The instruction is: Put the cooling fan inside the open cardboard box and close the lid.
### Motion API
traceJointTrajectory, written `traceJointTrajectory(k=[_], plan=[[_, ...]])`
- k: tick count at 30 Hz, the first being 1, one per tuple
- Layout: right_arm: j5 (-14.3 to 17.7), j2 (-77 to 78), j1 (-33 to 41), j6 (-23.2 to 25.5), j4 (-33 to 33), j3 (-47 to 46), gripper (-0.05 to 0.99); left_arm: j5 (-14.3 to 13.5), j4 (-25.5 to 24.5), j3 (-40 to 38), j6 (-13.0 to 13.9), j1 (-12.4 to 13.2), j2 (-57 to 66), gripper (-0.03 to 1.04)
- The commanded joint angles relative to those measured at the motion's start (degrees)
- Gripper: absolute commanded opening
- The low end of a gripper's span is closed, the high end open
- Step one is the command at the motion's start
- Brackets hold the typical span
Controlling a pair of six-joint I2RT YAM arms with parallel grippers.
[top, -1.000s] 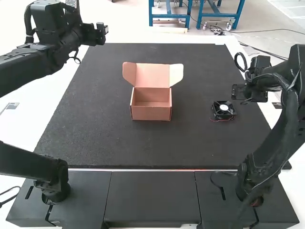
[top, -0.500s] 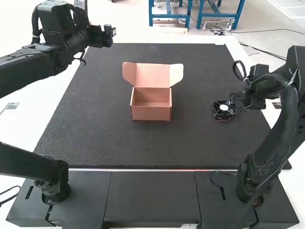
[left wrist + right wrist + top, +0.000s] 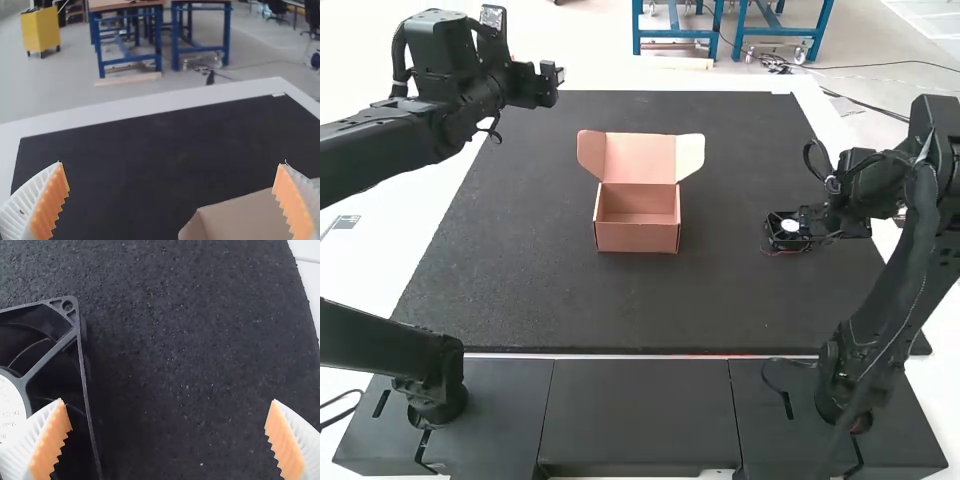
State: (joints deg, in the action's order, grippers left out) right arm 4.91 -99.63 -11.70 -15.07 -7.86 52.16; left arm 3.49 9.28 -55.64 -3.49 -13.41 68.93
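Note:
The open cardboard box (image 3: 636, 216) stands mid-mat, its lid (image 3: 640, 157) upright at the back with side flaps spread. The black square cooling fan (image 3: 786, 231) lies flat on the mat to the right of the box. My right gripper (image 3: 813, 222) hangs low at the fan's right edge and is open; in the right wrist view one finger (image 3: 47, 440) sits over the fan's frame (image 3: 40, 365), the other over bare mat. My left gripper (image 3: 550, 82) is open and held high over the mat's back left corner. A corner of the lid (image 3: 240, 220) shows between its fingers (image 3: 47, 207).
The black mat (image 3: 520, 250) covers most of the white table (image 3: 360, 270). The fan's thin wires (image 3: 778, 251) trail along its front edge. Both arm bases stand on the black platform (image 3: 640, 410) at the front.
My right gripper has come down and leftward from beside the fan to its right edge. My left arm has shifted a little to the right at the back left.

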Motion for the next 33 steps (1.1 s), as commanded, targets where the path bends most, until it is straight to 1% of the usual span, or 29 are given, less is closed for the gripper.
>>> traceJointTrajectory(k=[1, 3, 4, 6, 8, 9, 13, 16, 18, 22, 24, 28, 31, 33], plan=[[-1.1, -2.8, 0.0, -1.6, 0.2, -0.2, 0.90, 0.4, 0.4, 0.4, 0.1, 0.0, -0.8, 0.96], [-1.2, -3.9, 0.3, -2.2, 0.2, -0.1, 0.90, 0.4, 0.5, 0.7, 0.1, 0.0, -0.7, 0.96], [-1.3, -4.4, 0.5, -2.4, 0.0, -0.2, 0.88, 0.4, 0.5, 0.8, 0.1, -0.1, -0.8, 0.96], [-2.5, -5.5, 1.0, -3.0, -0.1, -0.3, 0.83, 0.4, 0.5, 1.1, 0.1, -0.2, -0.7, 0.96], [-2.5, -6.5, 1.5, -3.7, -0.7, -0.4, 0.83, 0.4, 0.5, 1.2, 0.1, -0.2, -0.8, 0.96], [-3.0, -7.2, 1.8, -3.8, -0.8, -0.5, 0.81, 0.4, 0.5, 1.4, 0.1, -0.1, -0.8, 0.96], [-7.3, -8.7, 2.7, -2.9, -0.8, -0.2, 0.60, 0.4, 0.4, 1.9, 0.1, 0.0, -0.9, 0.96], [-12.8, -8.8, 2.8, -1.1, -0.8, -0.1, 0.44, 0.4, 0.0, 2.0, 0.1, 0.0, -1.0, 0.96], [-15.0, -8.8, 2.8, -0.9, -0.7, 0.1, 0.31, 0.4, -0.1, 2.0, 0.1, 0.0, -1.0, 0.96], [-16.2, -8.8, 2.9, -1.4, -0.5, 0.1, 0.07, 0.4, 0.1, 2.4, 0.1, 0.1, -1.0, 0.96], [-16.2, -8.8, 2.7, -1.5, -0.4, 0.2, -0.01, 0.4, 0.1, 2.4, 0.1, 0.1, -1.0, 0.96], [-16.3, -8.6, 2.4, -3.4, 0.4, 0.4, -0.01, 0.4, 0.2, 2.7, 0.1, 0.2, -1.0, 0.96], [-16.6, -7.7, 2.2, -3.6, 0.8, 1.0, -0.01, 0.4, 0.3, 3.1, 0.1, 0.2, -1.0, 0.96], [-17.9, -6.9, 1.8, -3.9, 1.4, 1.4, -0.01, 0.4, 0.2, 3.3, 0.1, 0.2, -1.0, 0.96]])
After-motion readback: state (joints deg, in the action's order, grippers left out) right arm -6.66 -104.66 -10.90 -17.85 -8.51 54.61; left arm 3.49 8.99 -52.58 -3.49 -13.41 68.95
